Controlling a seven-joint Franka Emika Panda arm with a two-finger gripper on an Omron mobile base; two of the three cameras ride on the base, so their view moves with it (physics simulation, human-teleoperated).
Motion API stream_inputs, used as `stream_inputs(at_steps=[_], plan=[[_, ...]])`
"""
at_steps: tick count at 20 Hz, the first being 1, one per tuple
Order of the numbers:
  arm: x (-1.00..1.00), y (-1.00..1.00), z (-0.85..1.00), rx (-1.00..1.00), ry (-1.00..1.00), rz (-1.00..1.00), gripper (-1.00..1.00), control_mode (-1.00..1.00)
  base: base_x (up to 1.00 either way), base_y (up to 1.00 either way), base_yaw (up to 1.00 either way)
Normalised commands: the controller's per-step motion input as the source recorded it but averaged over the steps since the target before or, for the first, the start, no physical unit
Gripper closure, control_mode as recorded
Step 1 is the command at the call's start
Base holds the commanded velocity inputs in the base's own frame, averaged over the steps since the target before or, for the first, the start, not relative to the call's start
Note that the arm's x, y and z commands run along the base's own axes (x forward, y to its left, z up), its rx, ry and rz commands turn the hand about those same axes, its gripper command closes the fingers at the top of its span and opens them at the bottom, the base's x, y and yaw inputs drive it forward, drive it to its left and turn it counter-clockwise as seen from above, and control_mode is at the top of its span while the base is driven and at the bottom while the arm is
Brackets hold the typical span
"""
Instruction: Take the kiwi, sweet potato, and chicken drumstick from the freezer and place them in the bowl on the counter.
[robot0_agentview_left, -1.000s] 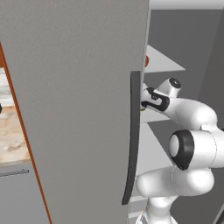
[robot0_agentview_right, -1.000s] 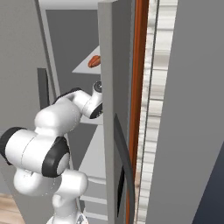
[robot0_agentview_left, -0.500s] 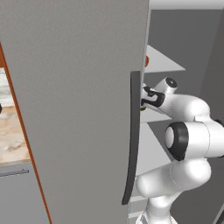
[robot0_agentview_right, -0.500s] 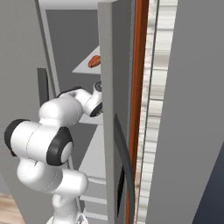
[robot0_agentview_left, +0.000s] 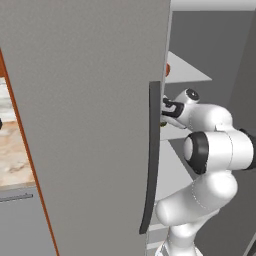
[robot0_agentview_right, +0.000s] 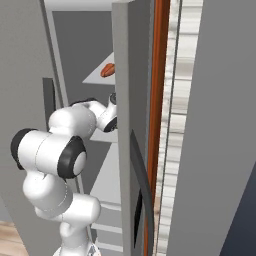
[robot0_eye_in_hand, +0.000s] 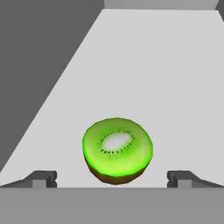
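The task looks to be at its first pick: the arm reaches into the open freezer (robot0_agentview_left: 100, 100), and the kiwi (robot0_eye_in_hand: 117, 149) lies on a pale grey shelf (robot0_eye_in_hand: 166, 78) just ahead of the gripper (robot0_eye_in_hand: 111, 178), toward the shelf's near edge and roughly midway between its sides. The fingertips (robot0_eye_in_hand: 41, 178) stand wide apart, one on either side of the fruit, with clear gaps to it; nothing is clamped yet. So no item appears to have reached the bowl, and grasping the kiwi, carrying it out, and then fetching the sweet potato and the drumstick are all left, as far as these views show.

An orange-red item (robot0_agentview_right: 107, 70) lies on a higher shelf toward its front edge; whether it is the sweet potato or the drumstick I cannot tell.

The kiwi is a cut half: a bright green, glossy face with a pale oval core ringed by tiny dark seeds, and a brown skin showing underneath, rounded like a dome. The shelf is flat, matte and smooth. The freezer door is a flat matte grey slab with a long dark vertical handle (robot0_agentview_left: 151, 160), slightly bowed. A strip of beige marbled counter (robot0_agentview_left: 14, 155) shows past the door's left edge.
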Motion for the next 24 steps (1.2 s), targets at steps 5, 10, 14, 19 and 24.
stream_inputs(at_steps=[5,10,14,19,24], plan=[[0.17,0.00,-0.18,0.00,0.00,0.00,-1.00,-1.00,0.00,0.00,0.00],[0.07,0.00,-0.15,0.00,0.00,0.00,-1.00,-1.00,0.00,0.00,0.00],[0.09,0.00,-0.12,0.00,0.00,0.00,-1.00,-1.00,0.00,0.00,0.00],[0.12,0.00,-0.13,0.00,0.00,0.00,-1.00,-1.00,0.00,0.00,0.00],[0.16,0.00,-0.08,0.00,0.00,0.00,1.00,-1.00,0.00,0.00,0.00]])
